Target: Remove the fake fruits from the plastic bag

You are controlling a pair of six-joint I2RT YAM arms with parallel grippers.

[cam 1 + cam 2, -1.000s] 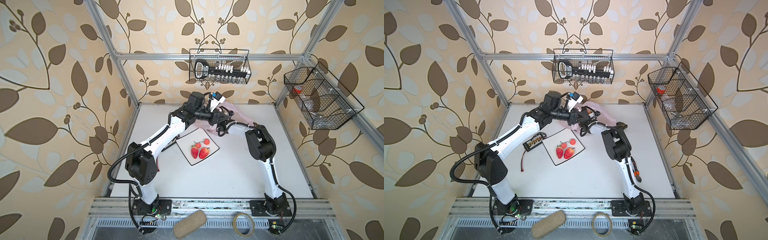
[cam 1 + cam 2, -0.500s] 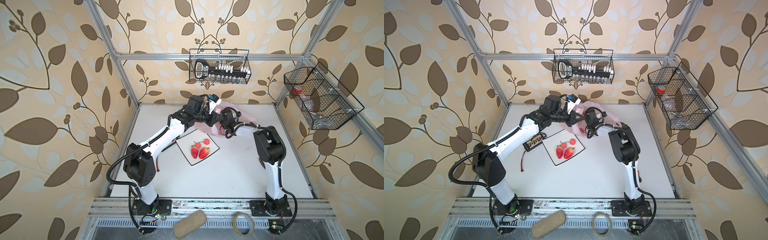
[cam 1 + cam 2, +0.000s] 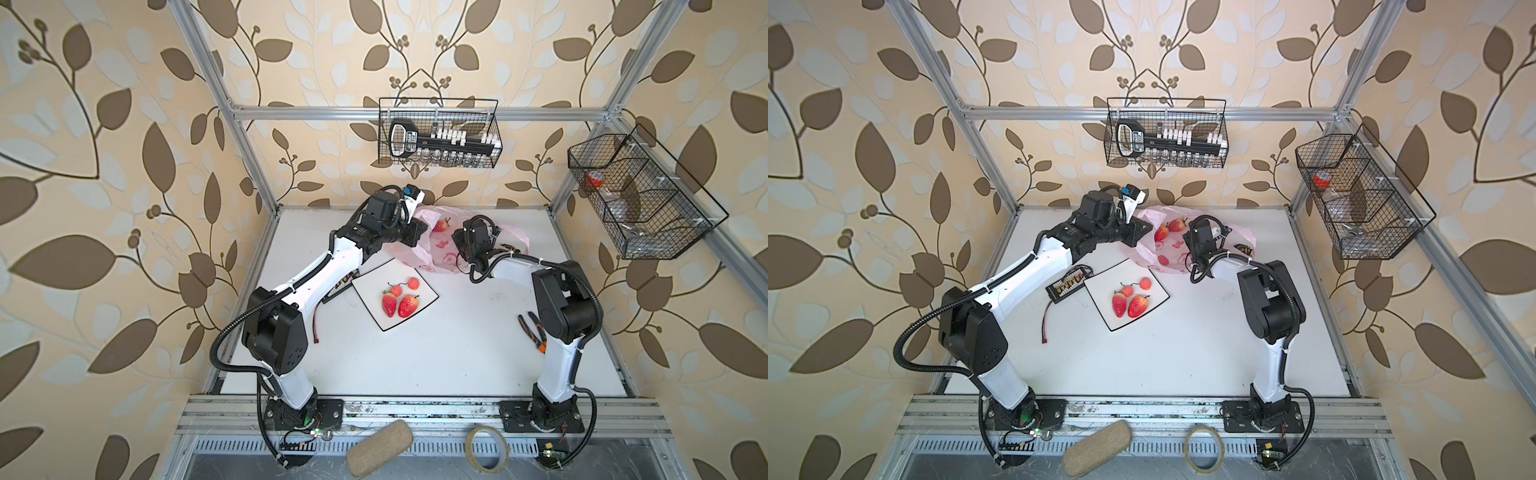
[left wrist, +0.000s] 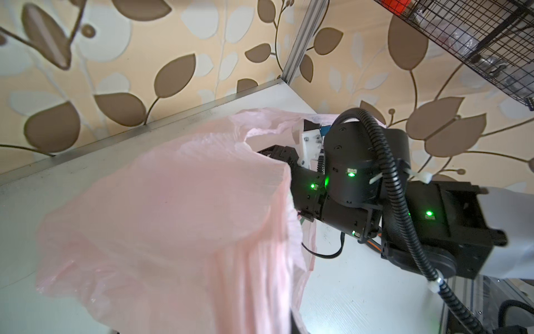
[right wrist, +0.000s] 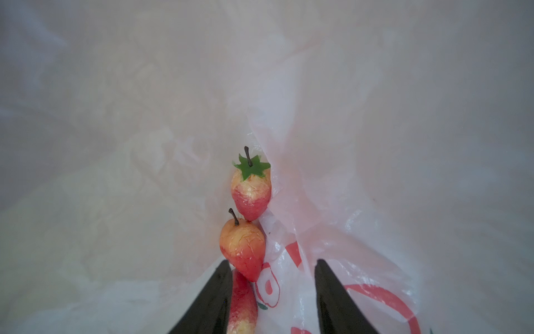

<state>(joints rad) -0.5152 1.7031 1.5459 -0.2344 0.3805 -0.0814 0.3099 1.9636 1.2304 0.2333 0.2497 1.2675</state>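
Pinching the plastic bag rim, the left tool props it open; the right tool, jaws parted inside, should next close on the nearest strawberry.

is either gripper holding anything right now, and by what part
The left gripper pinches the bag by its rim; the right gripper, open inside it, holds nothing.

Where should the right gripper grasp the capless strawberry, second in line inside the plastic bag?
Grip the capless strawberry across its broad body, below the stem, coming from the pointed tip that faces the right gripper. Its open jaws sit to one side, over a fold of the plastic bag; probably shift toward the fruit first, so no film gets pinched.
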